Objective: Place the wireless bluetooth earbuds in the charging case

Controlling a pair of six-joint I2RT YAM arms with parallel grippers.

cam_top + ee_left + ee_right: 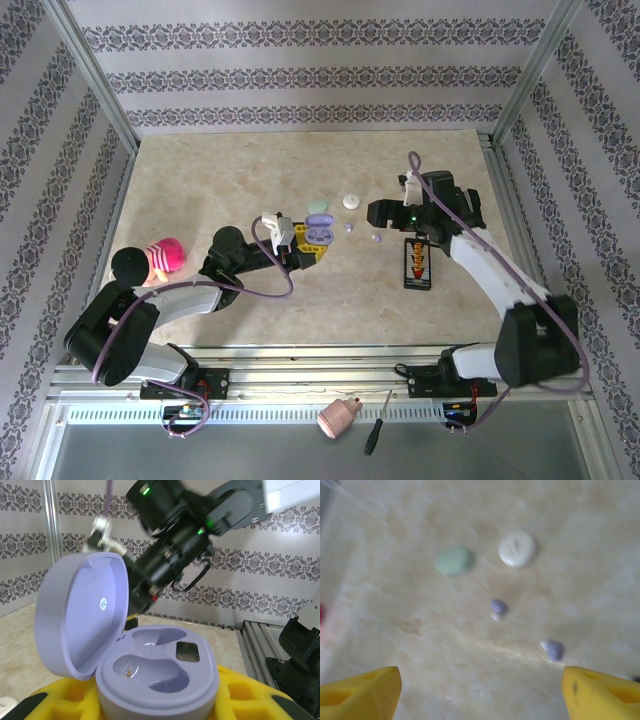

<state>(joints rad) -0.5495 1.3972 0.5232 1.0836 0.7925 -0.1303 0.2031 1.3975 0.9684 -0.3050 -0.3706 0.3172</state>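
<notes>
My left gripper [303, 241] is shut on the lilac charging case [319, 233], held between its yellow fingers [246, 694]. In the left wrist view the case [159, 666] stands open, its lid [80, 612] tipped up to the left and both wells empty. Two lilac wireless bluetooth earbuds lie on the table to its right, one [349, 227] close by and one [376, 238] further right. My right gripper [375, 214] hovers over them, open with nothing between its fingers. In the right wrist view one earbud [498, 607] lies ahead and the other earbud [554, 650] just beyond the right fingertip [592, 692].
A closed mint green case [318, 207] and a closed white case [351, 201] lie behind the earbuds. A black card with orange marks [418, 263] lies under the right arm. A pink toy [166, 255] sits at the left by the left arm.
</notes>
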